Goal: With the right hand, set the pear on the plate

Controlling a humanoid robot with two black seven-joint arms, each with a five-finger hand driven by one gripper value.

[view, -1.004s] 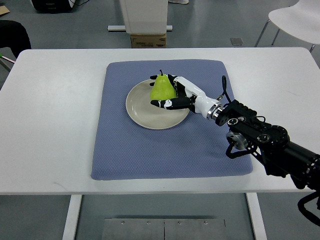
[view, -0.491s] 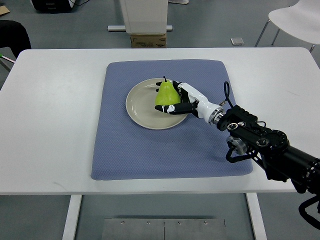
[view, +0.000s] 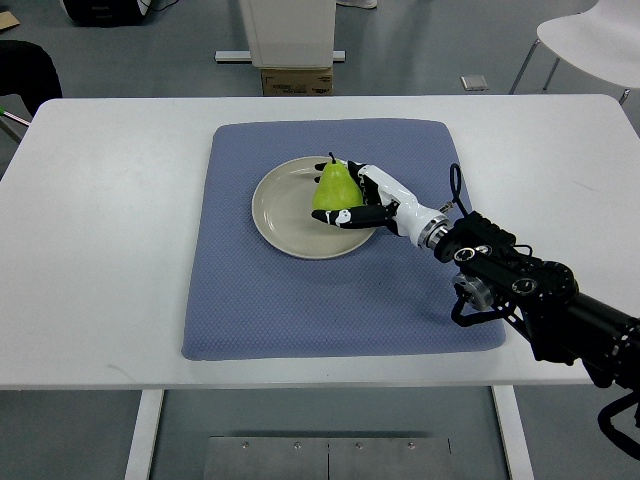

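A white table (view: 110,250) spans nearly the full width of the frame, its far edge near the top and its near edge low in the picture. A blue-grey mat (view: 300,300) lies flat on it, centred slightly right of the middle, with bare tabletop on all four sides. A round beige plate (view: 280,215) sits on the mat's upper middle.

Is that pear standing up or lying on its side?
Upright: the pear has its stem pointing up, over the plate, with the right hand wrapped around it.
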